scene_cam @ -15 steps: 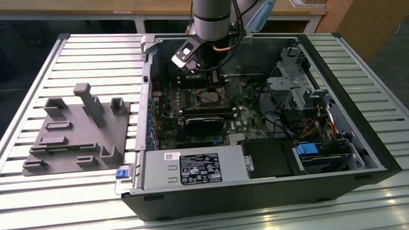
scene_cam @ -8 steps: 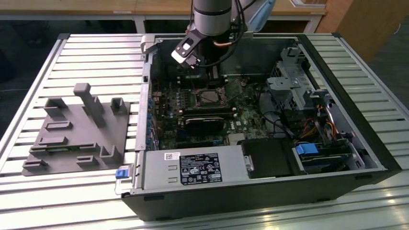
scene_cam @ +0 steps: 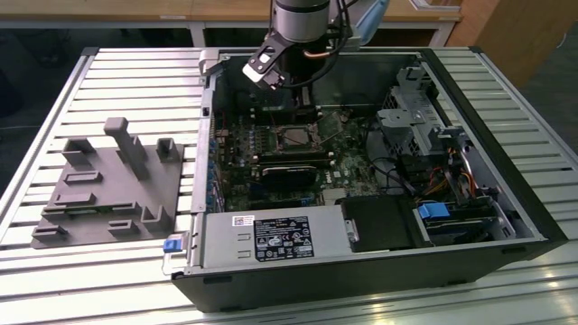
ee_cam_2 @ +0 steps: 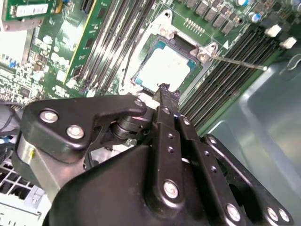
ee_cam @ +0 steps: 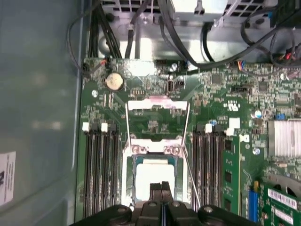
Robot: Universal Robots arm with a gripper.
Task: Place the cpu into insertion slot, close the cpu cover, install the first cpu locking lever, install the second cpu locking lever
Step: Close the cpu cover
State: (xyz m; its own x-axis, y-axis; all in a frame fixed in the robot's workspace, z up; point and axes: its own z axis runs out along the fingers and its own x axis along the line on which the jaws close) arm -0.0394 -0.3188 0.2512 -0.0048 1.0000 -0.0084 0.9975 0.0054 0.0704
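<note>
Pale metal slats form the table (scene_cam: pixel 108 74), and on it stands an open computer case (scene_cam: pixel 505 152) with a grey plastic fixture (scene_cam: pixel 108 183) beside it, on the exterior view's left. The robot arm (scene_cam: pixel 302 17) reaches down into the case, over the far part of the green motherboard (scene_cam: pixel 348 172).

In both wrist views the gripper (ee_cam_2: pixel 163 89) hangs low over the board. Its two dark fingers (ee_cam: pixel 156 192) are pressed together along their whole length, and nothing is between them.

The cpu (ee_cam: pixel 153 176) lies directly under the fingertips and a little beyond them. It sits flat inside the insertion slot (ee_cam: pixel 133 172), with its pale face up and the thin rim of the slot around it. The tips do not touch the chip but only hover above its near edge.

Further beyond the fingertips, past the cpu, the cpu cover (ee_cam: pixel 157 103) is swung open away from the slot, and the board shows through its square window. A thin silver locking lever (ee_cam: pixel 190 181) runs slantwise just beside the slot, near the fingers. Rows of black memory slots (ee_cam: pixel 99 174) lie on both sides of the fingers, and a round coin battery (ee_cam: pixel 114 81) sits well beyond the cover.
</note>
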